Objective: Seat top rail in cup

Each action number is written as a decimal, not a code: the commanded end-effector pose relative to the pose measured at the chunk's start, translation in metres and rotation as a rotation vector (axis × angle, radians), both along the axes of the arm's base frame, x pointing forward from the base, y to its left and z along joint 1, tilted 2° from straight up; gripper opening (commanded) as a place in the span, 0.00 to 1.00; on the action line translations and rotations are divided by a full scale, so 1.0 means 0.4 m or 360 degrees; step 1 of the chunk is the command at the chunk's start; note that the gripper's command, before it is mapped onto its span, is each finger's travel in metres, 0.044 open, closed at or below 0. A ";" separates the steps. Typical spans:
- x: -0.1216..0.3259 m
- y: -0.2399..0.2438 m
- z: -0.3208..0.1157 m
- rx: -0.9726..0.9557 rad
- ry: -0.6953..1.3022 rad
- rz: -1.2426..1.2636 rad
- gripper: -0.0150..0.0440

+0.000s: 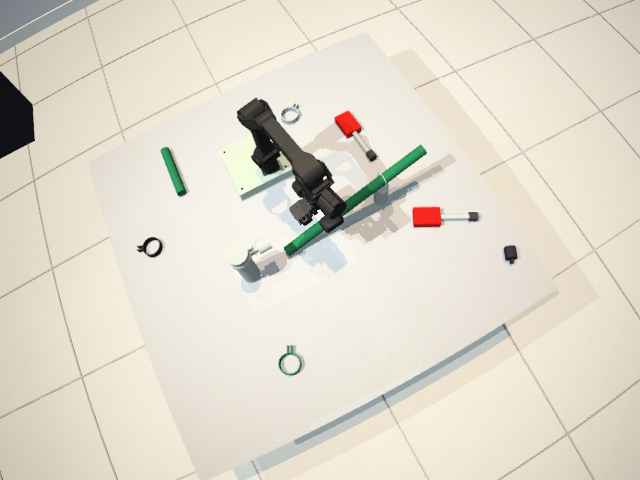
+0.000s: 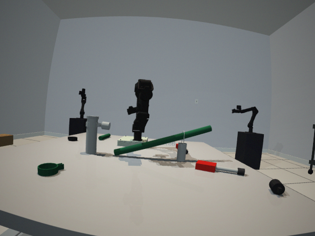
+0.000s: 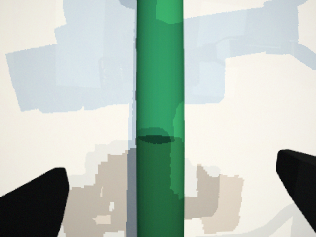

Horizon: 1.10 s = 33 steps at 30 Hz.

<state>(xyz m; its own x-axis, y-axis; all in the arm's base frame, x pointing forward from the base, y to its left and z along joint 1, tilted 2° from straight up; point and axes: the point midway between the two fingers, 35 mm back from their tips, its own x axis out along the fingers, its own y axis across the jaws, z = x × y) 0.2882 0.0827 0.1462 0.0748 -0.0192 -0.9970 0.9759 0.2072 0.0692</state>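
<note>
The green rail [image 1: 400, 163] [image 2: 162, 140] [image 3: 160, 89] slopes through the loop cap [image 2: 183, 132] on the small post [image 1: 381, 195] [image 2: 181, 152]. Its low end is down at the table, short of the cup and below it. The white end cup [image 1: 262, 244] [image 2: 106, 125] hangs high on the big post [image 1: 250, 271] [image 2: 91, 142], its mouth toward the rail side. The band [image 2: 87, 124] sits just under the post cap [image 2: 92, 117]. My gripper [image 1: 330, 219] [image 2: 142, 130] [image 3: 177, 169] is open above the rail's lower half. In the wrist view the rail runs between the spread fingers, touching neither. The far finger is hidden in the top and exterior views.
Two red-handled tools [image 1: 427, 217] [image 1: 347, 124], a short green rod [image 1: 173, 171] and a black cap [image 1: 510, 253] lie on the table. A black band [image 1: 161, 246], a green band [image 1: 300, 364] and a grey band [image 1: 282, 117] lie farther out. My base plate [image 1: 240, 170] is behind the rail.
</note>
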 end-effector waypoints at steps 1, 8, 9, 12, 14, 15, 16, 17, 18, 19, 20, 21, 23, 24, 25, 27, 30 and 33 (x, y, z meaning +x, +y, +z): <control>0.001 0.005 -0.006 0.0009 0.0023 -0.0100 1.00; 0.005 0.004 -0.051 0.0008 0.0024 -0.0100 1.00; 0.006 0.004 -0.071 0.0008 0.0023 -0.0100 1.00; 0.006 0.003 -0.093 0.0009 0.0023 -0.0100 1.00; 0.006 0.003 -0.093 0.0009 0.0023 -0.0100 1.00; 0.006 0.003 -0.096 0.0009 0.0023 -0.0100 1.00; 0.007 0.003 -0.101 0.0009 0.0023 -0.0100 1.00; 0.007 0.003 -0.108 0.0009 0.0023 -0.0100 1.00; 0.008 0.003 -0.118 0.0008 0.0023 -0.0100 1.00; 0.008 0.003 -0.128 0.0008 0.0023 -0.0100 1.00; 0.008 0.002 -0.131 0.0008 0.0023 -0.0100 1.00; 0.008 0.002 -0.131 0.0008 0.0023 -0.0100 1.00; 0.009 0.003 -0.133 0.0008 0.0023 -0.0100 1.00; 0.009 0.003 -0.135 0.0008 0.0023 -0.0100 1.00; 0.009 0.003 -0.137 0.0008 0.0023 -0.0100 1.00; 0.010 0.003 -0.145 0.0008 0.0023 -0.0100 1.00; 0.012 0.003 -0.157 0.0008 0.0023 -0.0100 1.00; 0.013 0.003 -0.169 0.0008 0.0023 -0.0100 1.00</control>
